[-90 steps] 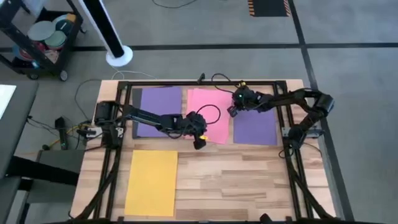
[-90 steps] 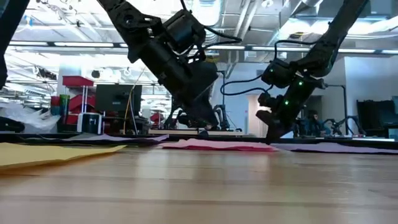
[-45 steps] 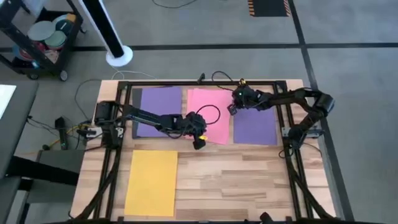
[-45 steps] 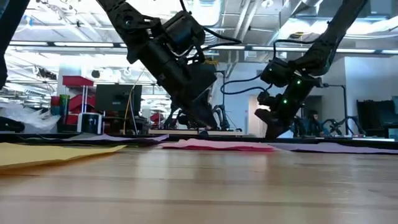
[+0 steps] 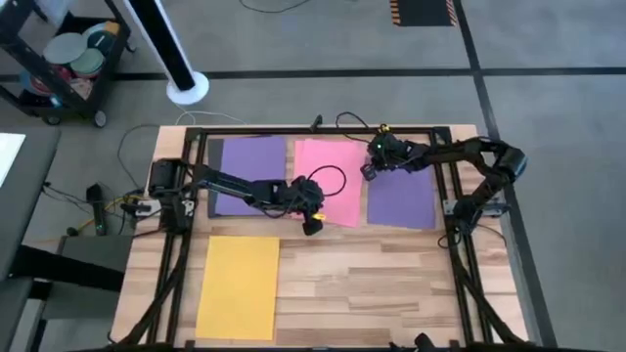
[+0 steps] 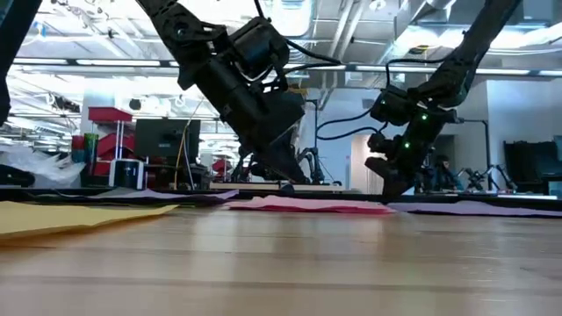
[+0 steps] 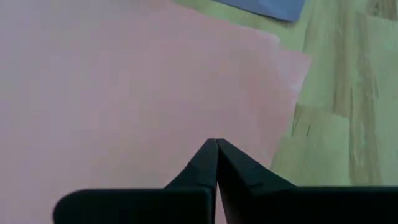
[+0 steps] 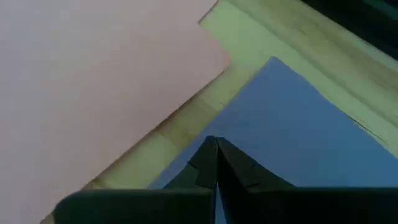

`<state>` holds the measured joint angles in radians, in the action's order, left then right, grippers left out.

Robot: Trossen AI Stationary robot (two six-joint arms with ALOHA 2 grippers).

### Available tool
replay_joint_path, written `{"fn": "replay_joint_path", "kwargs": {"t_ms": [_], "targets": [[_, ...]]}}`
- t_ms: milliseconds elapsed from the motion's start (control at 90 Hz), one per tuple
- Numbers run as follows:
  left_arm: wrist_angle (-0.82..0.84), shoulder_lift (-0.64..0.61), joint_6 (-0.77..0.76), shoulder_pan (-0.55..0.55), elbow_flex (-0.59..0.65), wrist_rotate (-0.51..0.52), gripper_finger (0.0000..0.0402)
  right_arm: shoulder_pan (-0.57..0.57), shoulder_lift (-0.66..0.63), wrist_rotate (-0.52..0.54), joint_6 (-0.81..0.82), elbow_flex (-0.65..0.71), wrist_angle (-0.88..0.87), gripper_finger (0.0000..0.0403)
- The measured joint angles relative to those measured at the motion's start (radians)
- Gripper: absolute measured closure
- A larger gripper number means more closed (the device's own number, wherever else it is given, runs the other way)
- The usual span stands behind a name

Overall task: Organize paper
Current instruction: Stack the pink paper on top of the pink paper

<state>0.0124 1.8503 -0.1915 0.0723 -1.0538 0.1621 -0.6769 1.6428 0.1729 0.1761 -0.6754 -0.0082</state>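
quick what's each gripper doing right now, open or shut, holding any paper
Left gripper: shut, tips over the pink sheet, holding nothing.
Right gripper: shut, tips over the right purple sheet, holding nothing.

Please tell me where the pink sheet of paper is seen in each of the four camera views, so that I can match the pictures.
High view: the pink sheet lies at the far middle of the table, between two purple sheets.
Low view: a thin pink strip at centre, under both arms.
Left wrist view: it fills most of the picture, beneath the shut left gripper.
Right wrist view: the large pink area.
Shared landmark: the right purple sheet.
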Motion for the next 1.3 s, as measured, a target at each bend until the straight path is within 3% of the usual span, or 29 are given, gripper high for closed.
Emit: {"fn": "replay_joint_path", "kwargs": {"t_ms": [389,544,711,900,1300], "targets": [[0.025,0.0,-0.042,-0.003,0.0,0.032,0.0401,0.015,-0.036,0.015,-0.001,0.002,-0.004,0.0403],[-0.042,-0.001,-0.084,-0.009,0.04,0.038,0.0401,0.025,-0.08,0.034,-0.004,0.002,-0.013,0.0403],[-0.214,-0.029,-0.124,-0.012,0.127,-0.009,0.0401,0.049,-0.08,0.006,-0.003,0.002,-0.009,0.0403],[-0.431,-0.151,-0.125,-0.007,0.275,-0.028,0.0401,0.082,-0.067,-0.015,0.0,0.002,0.003,0.0403],[-0.499,-0.358,-0.179,0.031,0.52,-0.023,0.0401,0.093,-0.067,-0.015,0.034,0.002,-0.014,0.0403]]}}
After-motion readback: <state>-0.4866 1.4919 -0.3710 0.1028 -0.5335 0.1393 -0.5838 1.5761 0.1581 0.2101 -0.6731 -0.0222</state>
